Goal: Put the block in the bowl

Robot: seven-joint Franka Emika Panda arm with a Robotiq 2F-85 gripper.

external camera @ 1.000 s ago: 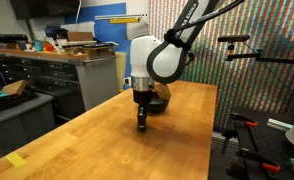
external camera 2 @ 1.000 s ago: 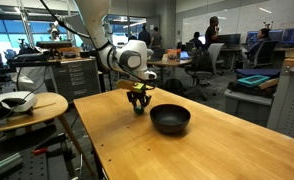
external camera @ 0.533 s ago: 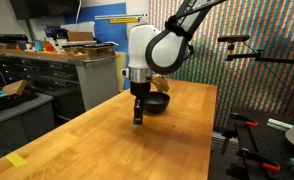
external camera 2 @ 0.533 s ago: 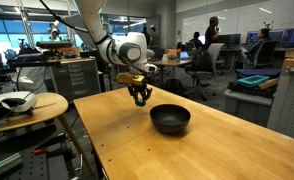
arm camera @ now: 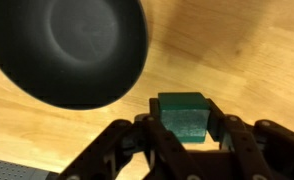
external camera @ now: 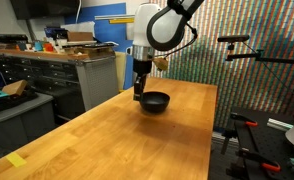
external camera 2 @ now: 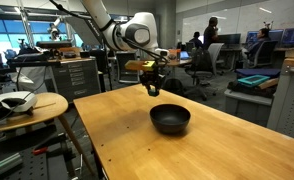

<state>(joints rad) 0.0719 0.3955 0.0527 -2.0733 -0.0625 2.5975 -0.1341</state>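
**Fingers (arm camera: 232, 142) clamped on the green block (arm camera: 182, 114), off the table**

Wrist view: two black, matte, jointed fingers press the opposite sides of the block. It is a small dark green cube with crisp edges. Being a cube it has no long axis, and one flat face is turned to the camera. The bowl (arm camera: 67, 50) lies up and to the left, apart from the block. It is round, deep and black, with a soft sheen. Pale wood-grain table (arm camera: 247, 60) shows beneath the block.

In both exterior views the fingers (external camera: 139, 95) (external camera 2: 152, 90) point straight down, raised above the table (external camera: 107, 140) (external camera 2: 197, 150) near the bowl (external camera: 155, 102) (external camera 2: 170, 120). The block is too small to make out there.
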